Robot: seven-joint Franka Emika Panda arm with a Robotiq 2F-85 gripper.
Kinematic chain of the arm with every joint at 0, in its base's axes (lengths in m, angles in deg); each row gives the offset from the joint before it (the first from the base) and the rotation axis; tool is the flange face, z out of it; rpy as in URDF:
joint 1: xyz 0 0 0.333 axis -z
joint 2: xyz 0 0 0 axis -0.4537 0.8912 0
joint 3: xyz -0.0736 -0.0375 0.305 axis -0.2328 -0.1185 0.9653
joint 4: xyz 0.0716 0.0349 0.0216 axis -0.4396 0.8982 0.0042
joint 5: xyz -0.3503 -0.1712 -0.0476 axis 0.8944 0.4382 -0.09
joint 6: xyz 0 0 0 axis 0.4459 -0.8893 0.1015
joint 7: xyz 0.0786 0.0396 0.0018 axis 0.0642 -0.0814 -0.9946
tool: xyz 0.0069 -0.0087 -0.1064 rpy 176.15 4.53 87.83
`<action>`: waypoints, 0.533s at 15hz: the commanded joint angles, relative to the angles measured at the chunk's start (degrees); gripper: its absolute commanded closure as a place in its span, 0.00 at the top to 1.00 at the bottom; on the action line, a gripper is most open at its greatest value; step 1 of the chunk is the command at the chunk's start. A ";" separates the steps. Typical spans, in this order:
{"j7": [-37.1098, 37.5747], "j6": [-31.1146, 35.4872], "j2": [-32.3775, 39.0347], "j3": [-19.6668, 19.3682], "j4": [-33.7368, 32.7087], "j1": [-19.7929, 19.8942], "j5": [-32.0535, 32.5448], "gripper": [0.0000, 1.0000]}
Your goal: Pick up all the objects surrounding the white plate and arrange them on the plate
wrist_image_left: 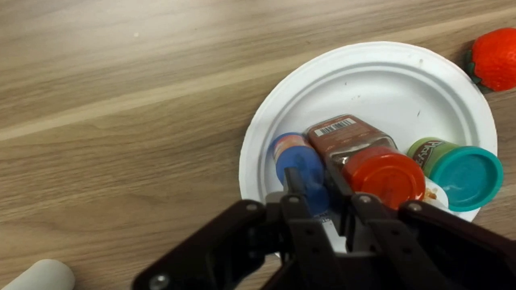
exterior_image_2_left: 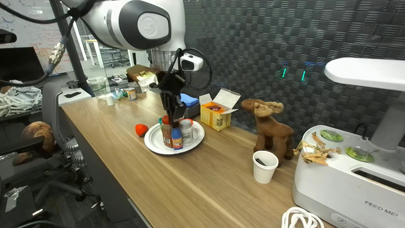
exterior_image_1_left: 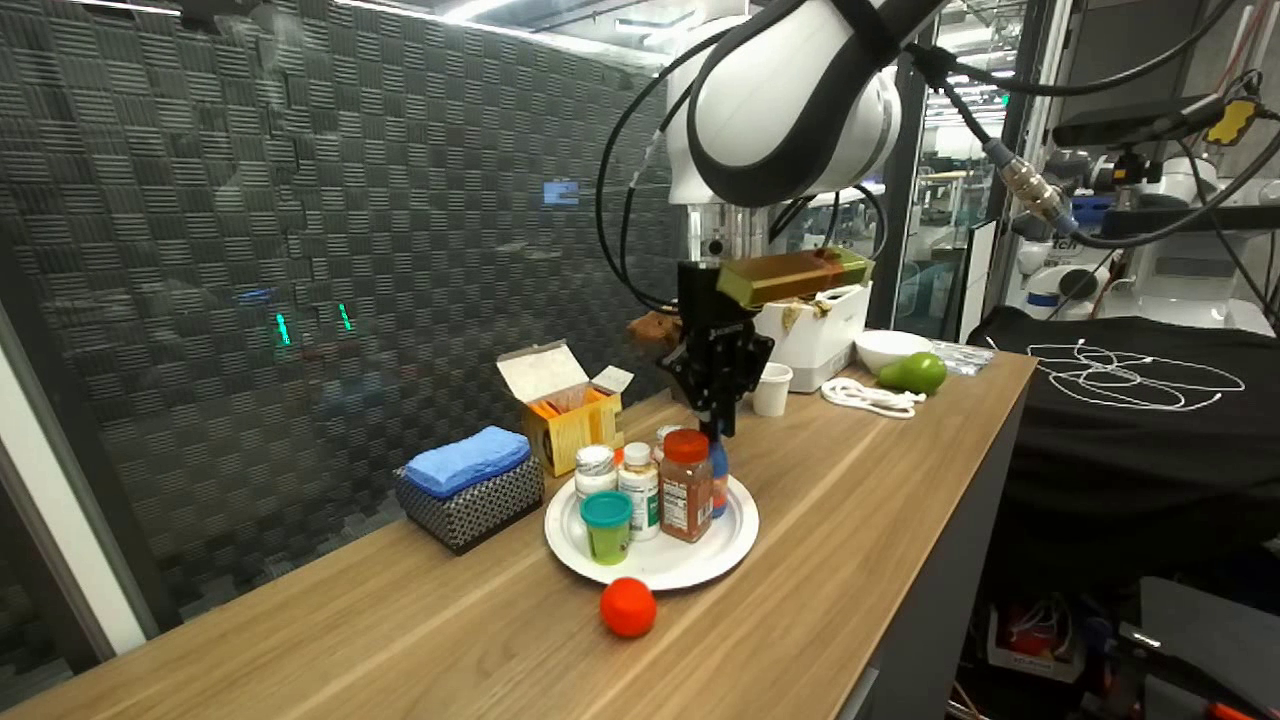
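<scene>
Just inside the edge of the white plate, the blue bottle is pinched by the nearly closed pincer, and the strawberry is seen on the table just outside.

We see bright white lights up high in an exterior view. Down low, the floor looks dim. In the wrist view, we see a pale shine on the table, and the gripper looks dark and blurry.

Round white plate. Squat green tub, teal lid. Square brown-red jar, red cap. Wooden surface, brown, grain-streaked.
</scene>
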 commanded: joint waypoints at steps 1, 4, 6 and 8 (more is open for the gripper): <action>-1.69 -0.06 1.43 0.15 -2.34 -0.15 -1.46 0.09; -2.45 -0.50 2.00 0.31 -3.00 -0.22 -1.46 0.10; -2.81 -1.08 2.04 0.26 -3.31 -0.28 -1.07 0.45; -2.86 -1.25 1.79 0.13 -3.30 -0.35 -0.69 0.53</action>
